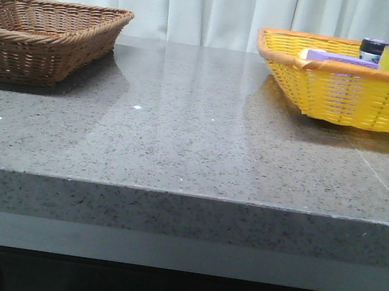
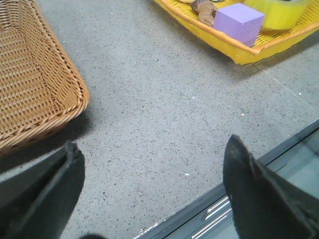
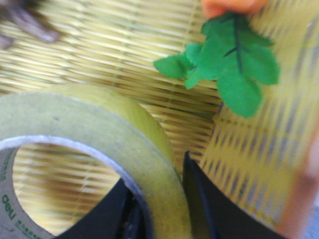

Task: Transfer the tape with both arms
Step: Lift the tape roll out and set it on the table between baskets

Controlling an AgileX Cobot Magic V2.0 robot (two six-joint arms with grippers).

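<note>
The tape (image 3: 99, 149) is in the yellow basket (image 1: 345, 93) on the right side of the stone table (image 1: 194, 145), lifted off the woven floor close to one slanted wall, and the right gripper (image 3: 157, 199) is right on it: one dark finger (image 3: 199, 199) stands outside the yellow band and the other shows inside the ring by the white core with its green print, so the roll's wall sits between them. The fingers are actually pressing the tape, not only straddling it. Just past the roll, green fabric leaves (image 3: 229, 59) hang from something orange at the basket wall, and a brownish object lies blurred at the far corner. From the left wrist view the tape (image 2: 279, 12) shows at the frame edge, with the purple block (image 2: 239, 22) just beside it in the same basket and a brown item next to that. The left gripper (image 2: 154, 194) hangs over the near edge of the table, fingers spread wide with nothing between them, well apart from the tape. The brown wicker basket (image 1: 44, 36) stands on the left side of the table. In the front view a dark jar top (image 1: 376, 49) pokes above the yellow rim, white curtain (image 1: 199, 2) behind.
</note>
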